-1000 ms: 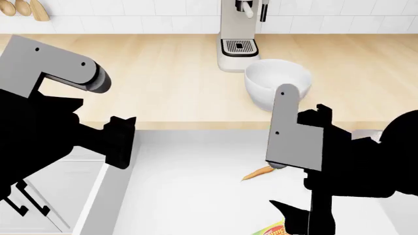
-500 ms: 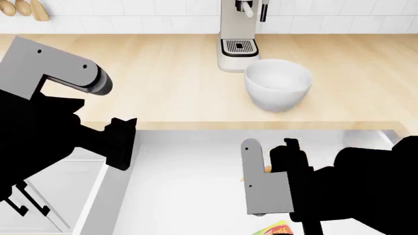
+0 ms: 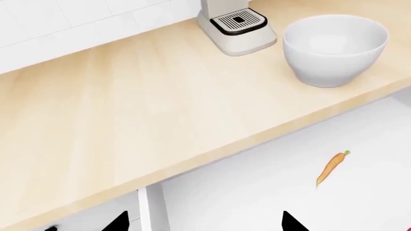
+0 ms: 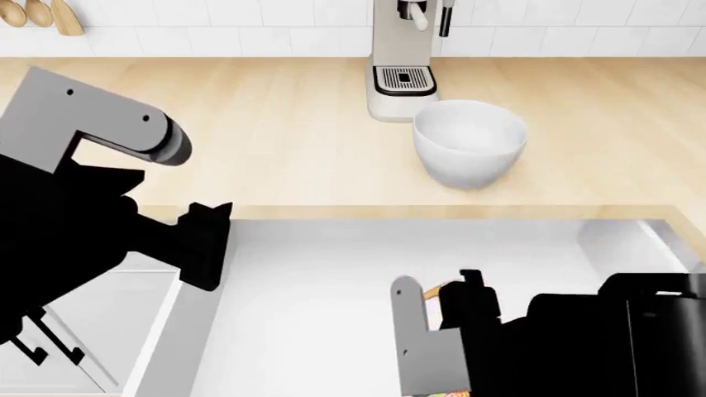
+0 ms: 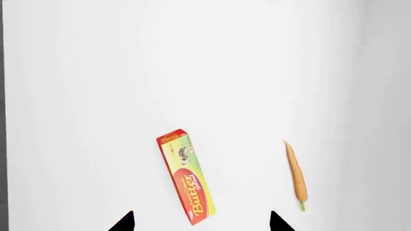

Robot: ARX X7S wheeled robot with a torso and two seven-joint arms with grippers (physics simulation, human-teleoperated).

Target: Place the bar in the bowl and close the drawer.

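A pale wooden countertop (image 4: pixel 276 141) runs in front of me, backed by a white tiled wall (image 4: pixel 221 25). A cream coffee machine (image 4: pixel 403 62) stands on it by the wall. Wooden spoons (image 4: pixel 39 15) hang at the far left — only their bowls show. A small orange carrot (image 5: pixel 295 175) lies flat on white — beside a butter box.
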